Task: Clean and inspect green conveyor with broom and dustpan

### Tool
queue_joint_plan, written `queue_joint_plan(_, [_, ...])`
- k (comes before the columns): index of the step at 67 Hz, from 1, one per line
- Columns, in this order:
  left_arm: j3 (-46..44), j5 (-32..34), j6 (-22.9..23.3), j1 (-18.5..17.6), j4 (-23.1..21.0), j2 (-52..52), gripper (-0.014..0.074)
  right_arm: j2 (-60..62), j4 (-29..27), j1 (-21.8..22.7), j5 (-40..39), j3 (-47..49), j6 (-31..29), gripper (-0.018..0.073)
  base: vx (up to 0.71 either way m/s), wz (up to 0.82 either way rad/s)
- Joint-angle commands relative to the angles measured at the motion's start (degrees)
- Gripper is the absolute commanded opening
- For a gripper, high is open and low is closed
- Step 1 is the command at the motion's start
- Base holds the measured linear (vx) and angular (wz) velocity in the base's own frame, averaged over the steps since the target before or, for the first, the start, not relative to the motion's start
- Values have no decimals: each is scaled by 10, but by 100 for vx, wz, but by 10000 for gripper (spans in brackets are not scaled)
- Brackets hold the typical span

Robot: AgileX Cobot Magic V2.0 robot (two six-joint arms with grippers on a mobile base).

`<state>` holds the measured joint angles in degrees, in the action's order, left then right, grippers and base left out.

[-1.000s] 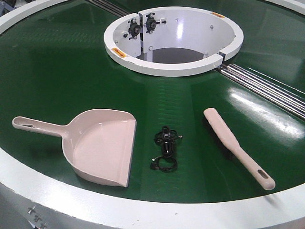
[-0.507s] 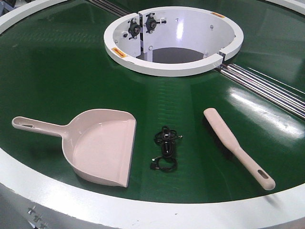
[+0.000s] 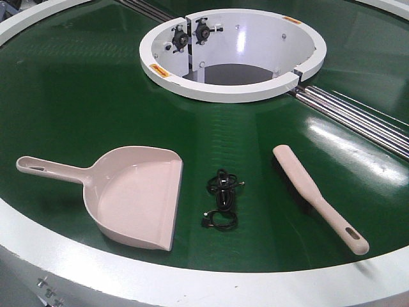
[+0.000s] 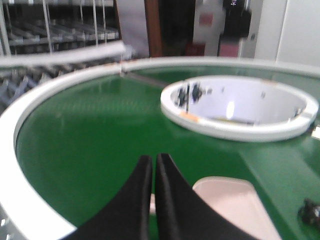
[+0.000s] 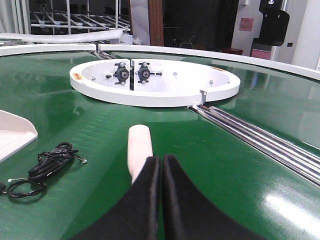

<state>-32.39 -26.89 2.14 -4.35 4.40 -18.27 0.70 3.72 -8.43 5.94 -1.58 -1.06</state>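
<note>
Three loose items lay on the green conveyor point(image 3: 83, 96), all near its front white rim.

Item one was the dustpan point(image 3: 134, 198), at left, with its handle pointing left and its open mouth facing right. The scoop showed only its own pale floor.

Item two was a small coiled black cable point(image 3: 222, 192), lying between dustpan and broom and touching neither.

Item three was the broom point(image 3: 313, 195), at right. It lay flat with its slotted handle end nearest the rim.

Behind them, the white ring-shaped hub point(image 3: 223, 89) enclosed a dark floor and carried two black knobs point(image 3: 190, 35) on its inner wall. Metal rails point(image 3: 358, 118) ran off from it to the right.

Left gripper point(image 4: 152, 159) — fingers pressed together, nothing between them, raised well short of the dustpan.

Right gripper point(image 5: 161, 160) — fingers likewise together, clasping nothing, raised short of the broom. It was not touching the broom.
</note>
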Motion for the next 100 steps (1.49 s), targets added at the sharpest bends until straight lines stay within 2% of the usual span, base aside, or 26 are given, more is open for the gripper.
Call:
queue_joint_plan(1, [-21, 13, 7, -4, 2, -38, -6, 5, 4, 3, -46, -2, 0, -8, 0, 0])
queue_joint_plan(18, [-19, 7, 12, -4, 2, -70, -2, 5, 4, 3, -46, -2, 0, -8, 0, 0])
queue_joint_plan(26, [-19, 11, 12, -4, 4, -71, 38, 5, 4, 3, -46, -2, 0, -8, 0, 0])
queue_joint_plan(34, [-20, 11, 5, -4, 7, -71, 148, 5, 4, 3, -46, -2, 0, -8, 0, 0])
queue_joint_plan(47, [-20, 14, 5, -4, 7, -71, 435, 5, 4, 3, -46, -2, 0, -8, 0, 0])
queue_joint_plan(54, [-20, 25, 6, -4, 7, -71, 518, 5, 4, 3, -46, -2, 0, -8, 0, 0])
queue_joint_plan(68, [-25, 27, 24, -4, 4, -73, 512, 5, 4, 3, -46, -2, 0, -8, 0, 0])
queue_joint_plan(73, [-57, -12, 1, -4, 20, -93, 498, 5, 4, 3, -46, -2, 0, -8, 0, 0])
queue_joint_plan(85, [-172, -118, -59, -4, 18, -200, 488, 5, 4, 3, -46, -2, 0, -8, 0, 0])
queue_joint_plan(100, [-289, -176, -138, -4, 18, -360, 488, 5, 4, 3, -46, -2, 0, -8, 0, 0])
